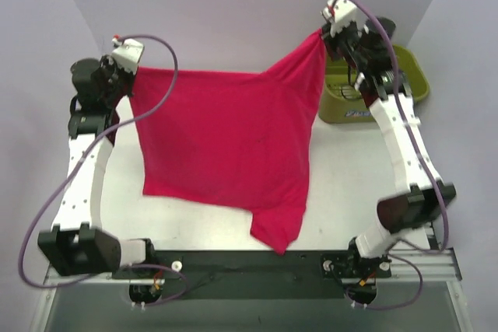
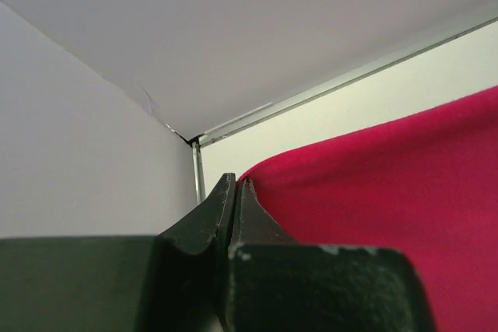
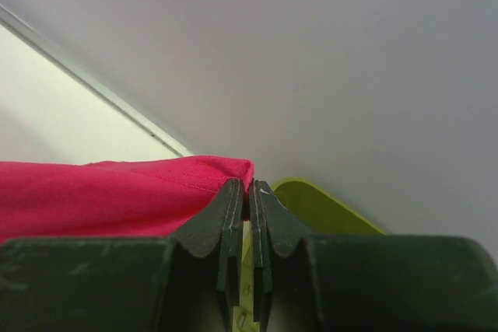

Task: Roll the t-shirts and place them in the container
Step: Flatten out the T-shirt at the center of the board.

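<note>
I see my left gripper [image 1: 131, 70] and right gripper [image 1: 327, 35] both closed tight on corners of the t-shirt [image 1: 226, 138], above the far edge of the bench [image 1: 350, 169].

A t-shirt [image 1: 226, 145] is spreading across the middle of the table [image 1: 346, 172]. The left gripper [image 1: 131, 68] is pinching one far corner at ten o'clock, and the right gripper [image 1: 327, 34] is pinching the other at one o'clock. A tub [image 1: 408, 75] is sitting at two o'clock, just right of the right gripper, with that arm crossing over it. The shirt's loose end is trailing toward six o'clock, near the arms' bases.
</note>
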You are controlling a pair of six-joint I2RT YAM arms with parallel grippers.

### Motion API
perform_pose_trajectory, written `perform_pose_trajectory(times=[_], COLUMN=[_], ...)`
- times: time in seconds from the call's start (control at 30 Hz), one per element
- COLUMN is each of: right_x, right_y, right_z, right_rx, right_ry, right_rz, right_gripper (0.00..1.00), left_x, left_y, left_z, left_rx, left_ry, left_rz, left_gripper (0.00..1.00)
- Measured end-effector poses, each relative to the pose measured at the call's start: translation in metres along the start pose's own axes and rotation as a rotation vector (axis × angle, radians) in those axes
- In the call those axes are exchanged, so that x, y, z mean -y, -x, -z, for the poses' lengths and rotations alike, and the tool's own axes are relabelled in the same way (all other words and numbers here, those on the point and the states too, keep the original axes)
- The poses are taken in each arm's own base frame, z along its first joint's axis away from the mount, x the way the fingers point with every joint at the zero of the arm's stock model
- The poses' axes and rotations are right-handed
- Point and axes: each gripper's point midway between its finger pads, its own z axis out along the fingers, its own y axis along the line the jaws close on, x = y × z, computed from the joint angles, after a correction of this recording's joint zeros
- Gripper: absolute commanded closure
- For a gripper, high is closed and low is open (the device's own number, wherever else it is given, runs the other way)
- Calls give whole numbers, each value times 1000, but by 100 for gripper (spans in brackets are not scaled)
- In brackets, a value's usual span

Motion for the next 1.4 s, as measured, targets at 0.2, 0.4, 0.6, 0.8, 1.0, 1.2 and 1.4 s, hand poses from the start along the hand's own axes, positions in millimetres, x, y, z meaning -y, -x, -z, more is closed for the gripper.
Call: perform_pose_trajectory(times=[0.2,0.4,0.6,0.8,1.0,1.2,1.4], right_x=[22,50,56,-4,-107,-203,-247], right_y=[-31,10,66,47,-63,-181,-190], right_z=[-90,-103,-68,-15,18,92,155], right_rx=[-20,97,226,200,-3,-284,-328], right_ry=[-40,-118,-159,-48,195,458,607], right_rz=[16,69,123,180,157,102,87], right_gripper=[100,100,100,100,100,100,100], left_x=[-9,-45,-72,-46,24,100,136], left_y=[-13,47,102,79,-30,-146,-177], left_z=[-62,-71,-40,2,27,85,158], left_rx=[-25,119,257,235,27,-233,-293], left_ry=[3,91,178,124,-70,-311,-457], left_rz=[-12,-65,-95,-127,-160,-175,-267], left_gripper=[100,100,100,100,100,100,100])
